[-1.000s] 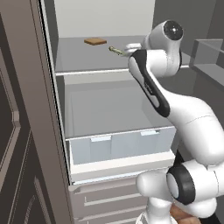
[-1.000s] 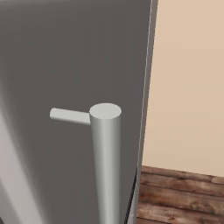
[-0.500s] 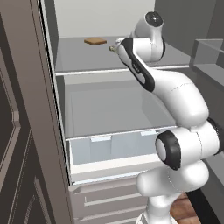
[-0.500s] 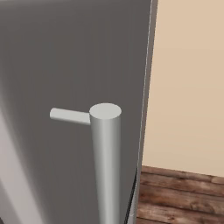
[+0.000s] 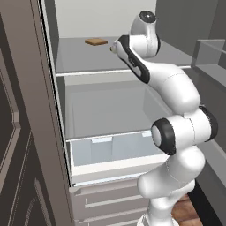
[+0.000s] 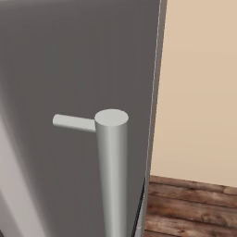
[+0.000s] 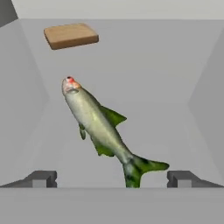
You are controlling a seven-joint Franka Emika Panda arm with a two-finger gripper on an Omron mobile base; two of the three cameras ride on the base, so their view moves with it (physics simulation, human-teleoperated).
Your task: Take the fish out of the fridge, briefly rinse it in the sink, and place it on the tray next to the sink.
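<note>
Hand: the hand (image 7: 112,178) is reaching into the fridge (image 5: 35,132), fingers spread wide apart and gripping nothing.
Fish: the fish (image 7: 98,127) is lying on the upper shelf (image 7: 148,87) just ahead of the hand, tail between the fingertips, head pointing away.
Brown slab: the brown slab (image 7: 71,35) is sitting farther back, well beyond the fish.
Why: the hand seems lined up so its fingers can close across the body.

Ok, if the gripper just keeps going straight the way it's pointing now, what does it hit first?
Most likely the fish: its tail lies between the open gripper's fingertips, body angling away on the fridge shelf. The brown slab sits farther back. Depth is hard to judge.
</note>
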